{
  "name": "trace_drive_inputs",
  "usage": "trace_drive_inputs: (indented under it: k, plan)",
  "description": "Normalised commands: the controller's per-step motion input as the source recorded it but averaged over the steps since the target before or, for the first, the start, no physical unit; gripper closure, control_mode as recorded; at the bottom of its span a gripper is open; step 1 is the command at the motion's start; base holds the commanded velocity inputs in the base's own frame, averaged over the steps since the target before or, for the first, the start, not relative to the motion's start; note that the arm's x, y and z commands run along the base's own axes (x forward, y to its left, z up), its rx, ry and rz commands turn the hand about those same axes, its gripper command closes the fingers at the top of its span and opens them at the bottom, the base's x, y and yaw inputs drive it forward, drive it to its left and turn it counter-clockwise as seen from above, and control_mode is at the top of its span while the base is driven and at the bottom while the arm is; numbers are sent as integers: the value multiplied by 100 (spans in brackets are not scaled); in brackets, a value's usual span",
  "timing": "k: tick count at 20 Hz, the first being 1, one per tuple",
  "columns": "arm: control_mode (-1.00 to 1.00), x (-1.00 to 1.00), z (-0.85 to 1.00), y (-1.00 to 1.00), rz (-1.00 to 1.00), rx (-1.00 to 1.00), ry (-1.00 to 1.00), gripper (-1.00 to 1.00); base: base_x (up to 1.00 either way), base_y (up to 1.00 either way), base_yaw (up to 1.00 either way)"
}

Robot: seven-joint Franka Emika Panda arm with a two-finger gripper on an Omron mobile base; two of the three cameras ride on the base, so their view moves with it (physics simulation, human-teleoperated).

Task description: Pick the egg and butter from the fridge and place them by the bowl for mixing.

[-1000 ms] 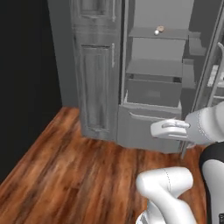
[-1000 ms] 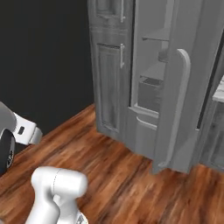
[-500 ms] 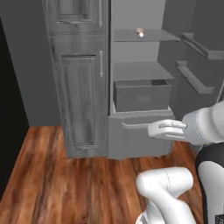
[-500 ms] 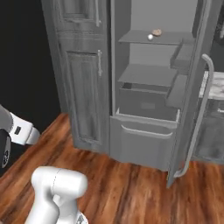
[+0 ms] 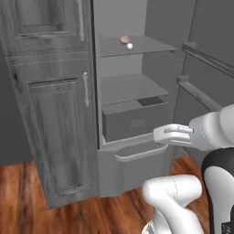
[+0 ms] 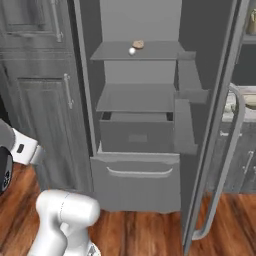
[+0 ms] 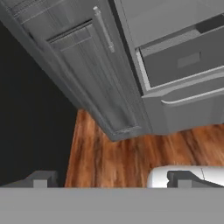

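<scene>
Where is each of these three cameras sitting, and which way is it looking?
Left base view: behind the arm on its left, looking into the open fridge at the egg on the top shelf.
Right base view: behind on the right, facing the same fridge and egg; the arm's white base shows below.
Hand view: on the hand, looking down at the cabinet, the fridge drawer and the wood floor; the open gripper shows at the bottom.
Both base views share the fridge.

Open fridge (image 6: 145,165), egg (image 6: 132,51) beside tan lump (image 6: 138,44) on top shelf
</scene>
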Motion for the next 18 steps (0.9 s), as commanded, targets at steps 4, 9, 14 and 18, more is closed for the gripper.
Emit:
trace_drive_inputs:
  k: [4,9,14,18]
  plan:
    - [100,0,0,0,0,0,0,-100,100,0,-31]
    - [100,0,0,0,0,0,0,-100,100,0,-21]
    - [100,0,0,0,0,0,0,-100,100,0,-3]
    - [100,0,0,0,0,0,0,-100,66,-33,3]
